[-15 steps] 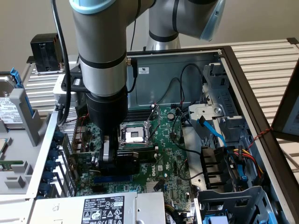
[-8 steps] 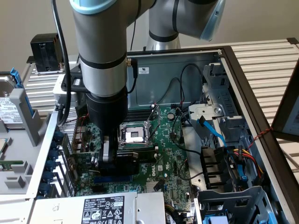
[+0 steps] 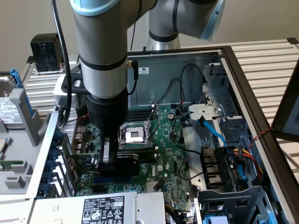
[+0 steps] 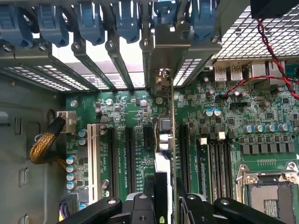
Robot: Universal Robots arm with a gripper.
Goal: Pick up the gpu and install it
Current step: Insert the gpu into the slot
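Wrist view: the claw (image 4: 164,198) is clenched on the gpu (image 4: 162,140), which stands edge-on between its fingers over the expansion slots of the green motherboard (image 4: 126,112). The card's far end reaches the case's rear brackets (image 4: 117,56).

The gpu (image 3: 129,161) (image 4: 161,179), a small flat card with a black plastic shroud on a green circuit board, stands on its long edge (a thin strip edge-on in the wrist view). The gripper (image 4: 163,198) clamps it low over the black expansion slots (image 4: 128,154) of the green motherboard (image 3: 166,154); whether it is seated cannot be told.
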